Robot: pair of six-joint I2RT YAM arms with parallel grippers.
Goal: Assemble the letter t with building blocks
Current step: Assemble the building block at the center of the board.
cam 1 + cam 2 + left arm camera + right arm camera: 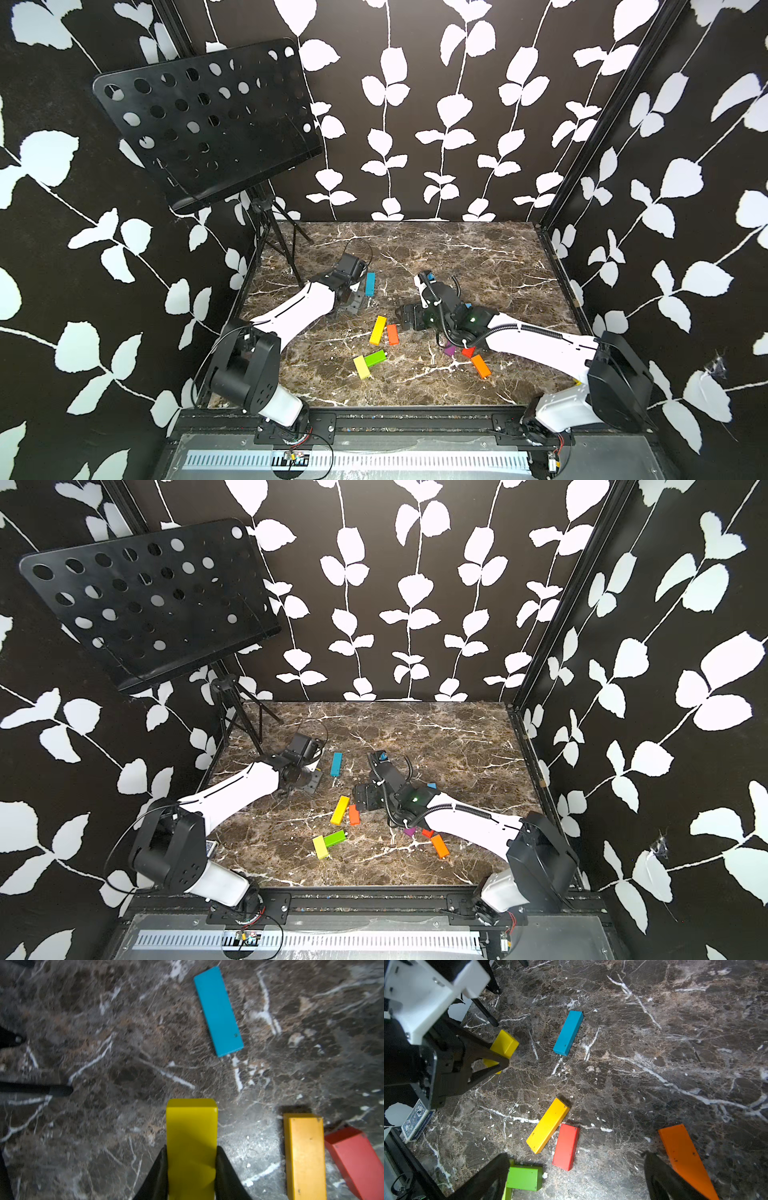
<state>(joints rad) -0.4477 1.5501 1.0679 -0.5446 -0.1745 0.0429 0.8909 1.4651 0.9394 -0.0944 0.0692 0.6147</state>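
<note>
A: What lies nearest the front edge?
B: A short yellow block [362,366] and a green block [375,358], touching to make a corner on the table [478,257]. To their right, an orange block [480,365] lies beside the right arm.
A: Behind those?
B: A long yellow block [377,330] and a red block [392,334], side by side. The right gripper [575,1154] hangs near them, fingers [492,1174] spread wide, holding nothing.
A: And the left gripper [192,1147]?
B: Farther back, its fingers [158,1174] pinching a third yellow block [191,1122] by the long sides. Whether that block is clear of the table, I cannot tell.
A: Farthest?
B: A blue block [370,284] lying flat just beside that gripper, and a music stand [208,124] at the back left corner.
</note>
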